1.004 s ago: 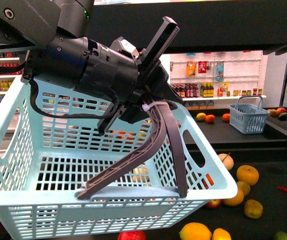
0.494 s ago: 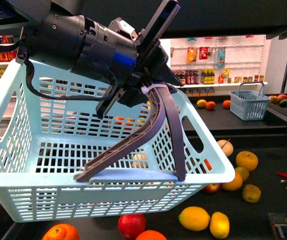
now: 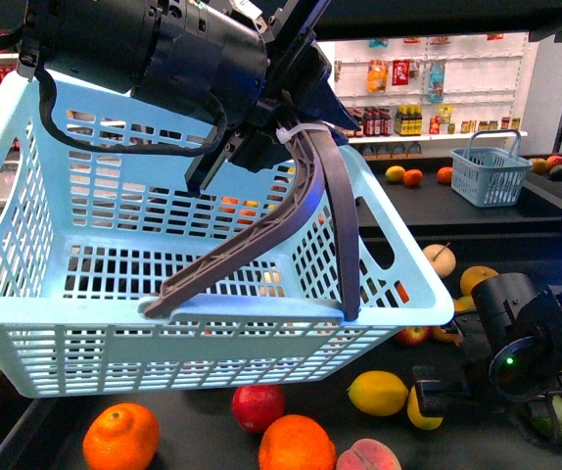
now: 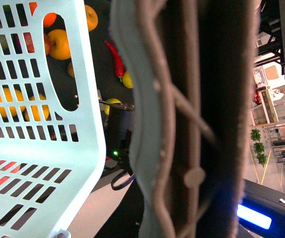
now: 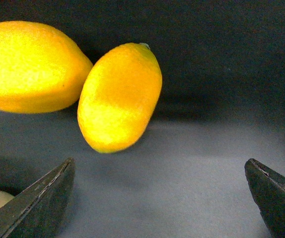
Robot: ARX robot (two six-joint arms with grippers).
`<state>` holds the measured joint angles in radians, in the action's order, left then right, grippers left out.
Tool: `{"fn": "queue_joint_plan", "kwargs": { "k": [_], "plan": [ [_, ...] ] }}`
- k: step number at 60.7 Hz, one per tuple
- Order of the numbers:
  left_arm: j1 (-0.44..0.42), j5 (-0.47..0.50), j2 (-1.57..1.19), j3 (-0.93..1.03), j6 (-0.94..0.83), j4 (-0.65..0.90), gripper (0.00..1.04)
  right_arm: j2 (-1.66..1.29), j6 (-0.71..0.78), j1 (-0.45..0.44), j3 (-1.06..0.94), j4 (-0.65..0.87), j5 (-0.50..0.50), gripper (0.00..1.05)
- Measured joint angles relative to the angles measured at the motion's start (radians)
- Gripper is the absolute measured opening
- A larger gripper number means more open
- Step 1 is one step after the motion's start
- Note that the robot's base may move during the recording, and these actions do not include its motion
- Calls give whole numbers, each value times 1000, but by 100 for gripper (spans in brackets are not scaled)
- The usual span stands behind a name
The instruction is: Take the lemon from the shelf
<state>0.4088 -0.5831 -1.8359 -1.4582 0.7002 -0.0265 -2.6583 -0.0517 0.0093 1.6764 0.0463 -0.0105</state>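
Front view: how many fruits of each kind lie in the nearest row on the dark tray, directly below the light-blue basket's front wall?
oranges: 2
lemons: 2
red apple: 1
peach: 1
Total: 6

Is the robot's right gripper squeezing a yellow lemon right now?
No, the right gripper is wide open, and the nearest smooth bright-yellow oval lemon lies untouched on the dark flat shelf tray ahead of it.
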Motion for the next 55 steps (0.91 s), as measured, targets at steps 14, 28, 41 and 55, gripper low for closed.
{"fn": "queue_joint_plan", "kwargs": {
  "k": [14, 28, 41, 55],
  "plan": [
    [0, 1, 0, 0, 0, 0, 11, -93, -46, 14, 158, -70, 14, 102],
    [0, 0, 0, 0, 0, 0, 11, -172, -66, 17, 277, -112, 22, 102],
    [0, 0, 0, 0, 0, 0, 11, -223, -70, 24, 338, -143, 21, 102],
    [0, 0, 0, 0, 0, 0, 11, -273, -84, 29, 403, -156, 24, 102]
  ]
}}
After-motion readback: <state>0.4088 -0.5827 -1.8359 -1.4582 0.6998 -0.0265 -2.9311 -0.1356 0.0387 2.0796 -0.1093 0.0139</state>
